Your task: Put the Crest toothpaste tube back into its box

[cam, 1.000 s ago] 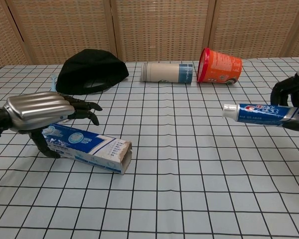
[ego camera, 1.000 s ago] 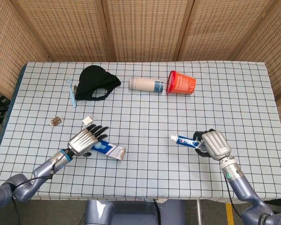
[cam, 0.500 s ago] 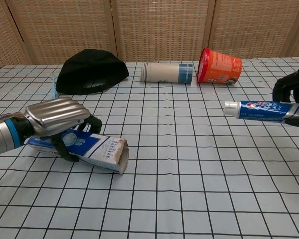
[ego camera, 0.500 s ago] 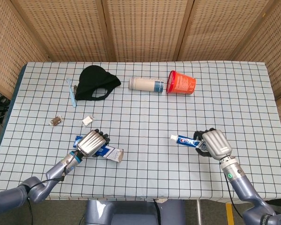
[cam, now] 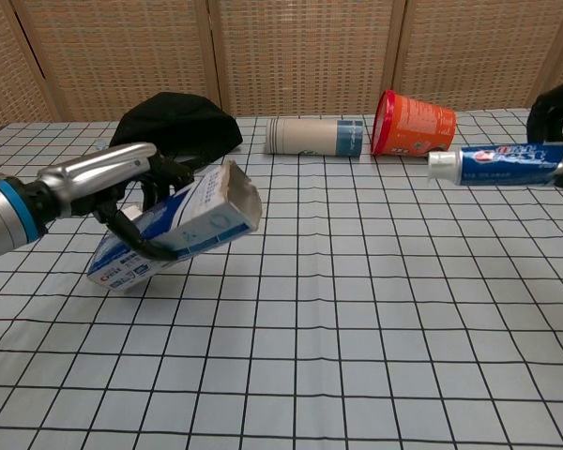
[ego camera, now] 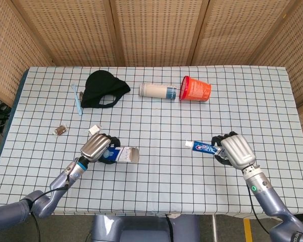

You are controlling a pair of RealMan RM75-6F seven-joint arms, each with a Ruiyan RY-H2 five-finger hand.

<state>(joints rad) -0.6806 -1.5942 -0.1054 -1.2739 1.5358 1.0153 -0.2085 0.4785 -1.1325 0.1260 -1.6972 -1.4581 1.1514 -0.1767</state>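
L hand [cam: 122, 192] wrapped round box [cam: 183, 225], lifted off tabletop [ego camera: 156, 121] nr front-left, open end tilted up twd centre. R hand [ego camera: 235, 150] grips toothpaste tube [cam: 502, 163] level, cap twd box, well apart, front-right.

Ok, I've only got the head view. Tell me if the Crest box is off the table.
Observer: In the chest view the left hand holds the Crest box tilted, open end raised; its low end may touch the table.
Operator: Give me the tube's attitude.
Observer: The toothpaste tube is about level in the right hand, clear above the table.
Operator: Compare the mouth.
Observer: The mouth tips upward, not lined with the tube.
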